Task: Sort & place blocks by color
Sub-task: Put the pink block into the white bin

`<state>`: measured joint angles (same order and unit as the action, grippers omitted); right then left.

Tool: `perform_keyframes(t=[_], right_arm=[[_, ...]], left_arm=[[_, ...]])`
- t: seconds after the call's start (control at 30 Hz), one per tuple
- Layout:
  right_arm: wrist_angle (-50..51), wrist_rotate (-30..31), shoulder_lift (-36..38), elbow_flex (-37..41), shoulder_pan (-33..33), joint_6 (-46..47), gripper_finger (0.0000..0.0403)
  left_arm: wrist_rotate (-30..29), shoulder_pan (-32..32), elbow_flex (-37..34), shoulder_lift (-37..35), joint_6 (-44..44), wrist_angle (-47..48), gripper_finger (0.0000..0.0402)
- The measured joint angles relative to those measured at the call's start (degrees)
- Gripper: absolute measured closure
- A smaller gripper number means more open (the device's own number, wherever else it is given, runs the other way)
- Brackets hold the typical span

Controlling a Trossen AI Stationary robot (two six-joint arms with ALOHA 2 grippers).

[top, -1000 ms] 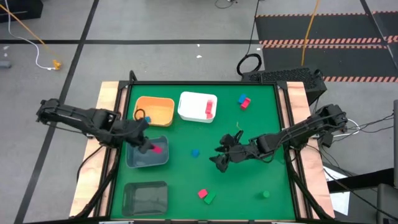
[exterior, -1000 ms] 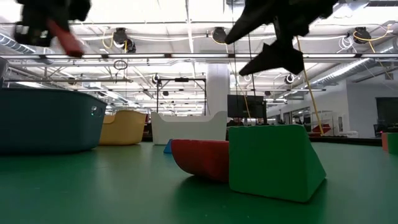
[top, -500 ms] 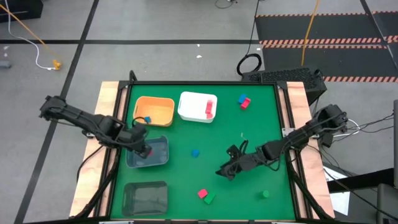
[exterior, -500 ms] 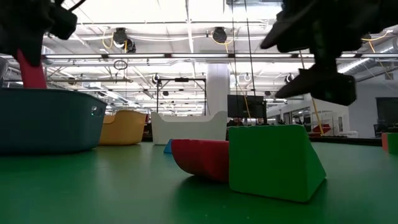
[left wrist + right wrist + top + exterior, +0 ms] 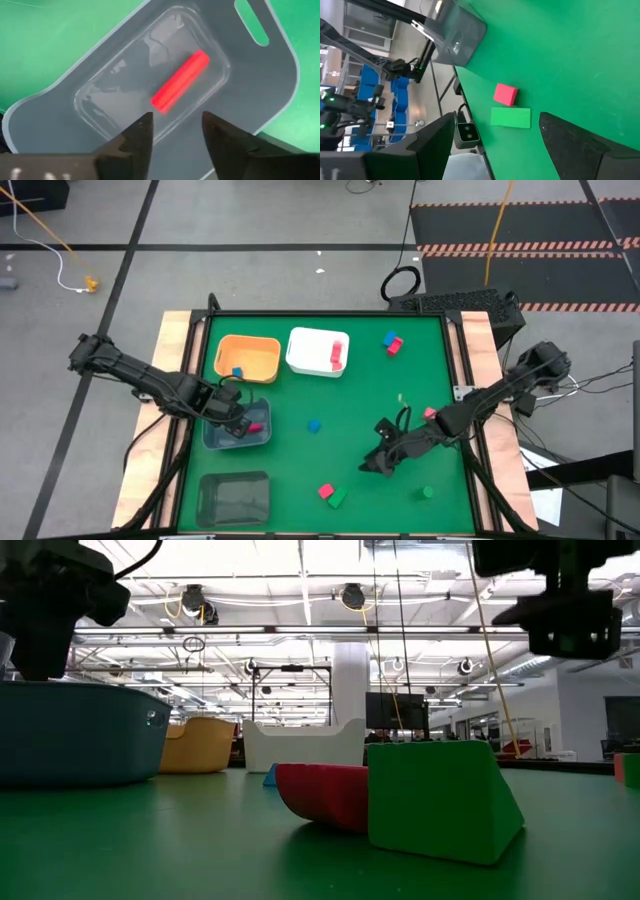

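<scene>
My left gripper hangs open over the blue-grey bin, its fingers pointing down. A red bar block lies on the bin's floor just beyond the fingertips, and nothing is between them. My right gripper is open above the green mat, pointing toward a red block and a green block that lie side by side near the front edge. Loose on the mat are a blue block, a pink one and a small green one.
An orange bin with a blue block in it and a white bin with a pink bar stand at the far left. A dark grey bin sits near the front left. A blue block and a red block lie at the far side.
My left gripper has sunk toward the blue-grey bin, tipped further down and opened, letting go of the red bar, which now lies in the bin. My right gripper, still open, has swung toward the near edge, closer to the red and green blocks.
</scene>
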<state>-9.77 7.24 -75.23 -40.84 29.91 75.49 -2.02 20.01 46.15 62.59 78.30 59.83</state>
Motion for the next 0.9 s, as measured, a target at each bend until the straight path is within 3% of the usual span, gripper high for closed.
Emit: perform_keyframes(t=[0.17,0.3,0.5,0.63,0.77,0.9], right_arm=[[9.7,1.6,7.2,0.0,0.0,-1.4,0.0122],[20.9,1.8,11.8,0.0,-0.3,-1.3,0.0122],[46.6,3.4,16.3,0.0,-1.9,15.2,0.0122],[55.4,3.4,17.5,0.0,-2.5,20.6,0.0122],[60.6,3.6,17.5,0.0,-3.9,19.6,0.0125],[66.3,5.2,17.5,0.0,-6.1,8.8,0.0137]], left_arm=[[1.8,-0.2,0.0,-0.9,0.2,-0.2,0.0181],[2.1,-0.3,0.1,-2.6,0.3,-4.2,0.0169],[-1.0,-0.6,0.2,-5.5,-1.5,-18.3,0.0167],[-2.9,-1.4,0.2,-7.2,-5.9,-29.4,0.0167],[-3.6,-2.9,0.2,-8.4,-12.3,-39.5,0.0167],[-3.6,-4.8,0.2,-9.1,-18.9,-47.1,0.0167]])
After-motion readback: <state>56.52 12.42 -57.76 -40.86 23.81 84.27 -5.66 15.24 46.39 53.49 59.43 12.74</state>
